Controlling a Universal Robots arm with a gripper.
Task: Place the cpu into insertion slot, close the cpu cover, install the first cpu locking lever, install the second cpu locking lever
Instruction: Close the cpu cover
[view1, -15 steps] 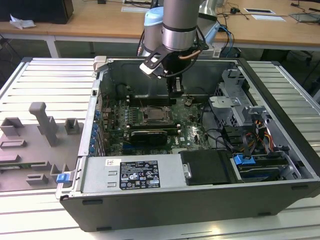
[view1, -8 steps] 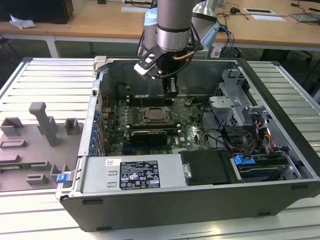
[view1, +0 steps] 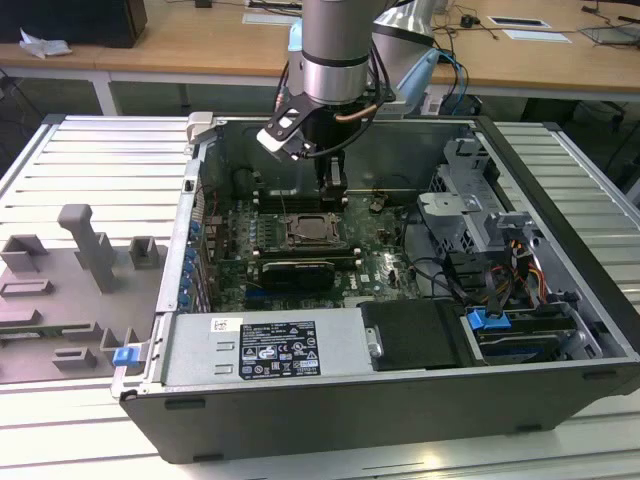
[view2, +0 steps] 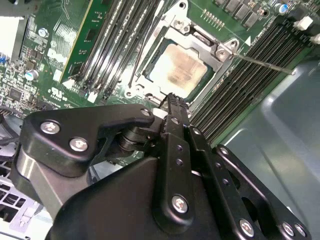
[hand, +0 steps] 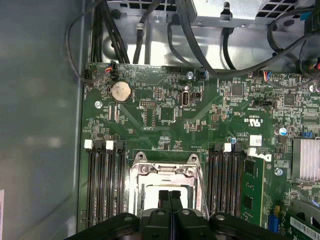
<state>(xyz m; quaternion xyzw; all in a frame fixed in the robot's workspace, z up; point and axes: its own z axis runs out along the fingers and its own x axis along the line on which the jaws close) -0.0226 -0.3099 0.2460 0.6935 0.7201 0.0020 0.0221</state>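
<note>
The cpu (view2: 182, 70) lies flat in the insertion slot (view1: 318, 232), its dull metal top showing through the cut-out of the cpu cover (view2: 206, 44), which rests down around it. One thin lever rod (view2: 262, 64) sticks out sideways over the memory slots. A second thin rod (view2: 136, 55) runs along the socket's other side. My gripper (view2: 172, 101) hovers just above the socket's edge, shut with nothing between its fingers; it also appears as the gripper (hand: 170, 194) in the first wrist view and the gripper (view1: 335, 185) in the exterior view.
Black memory slots (hand: 104, 180) flank the socket on both sides. A green card (hand: 252, 192) stands beside them. Cables (view1: 450, 275), a drive cage (view1: 470, 205) and the power supply (view1: 265, 350) crowd the case. A grey fixture tray (view1: 70, 290) lies at the exterior view's left.
</note>
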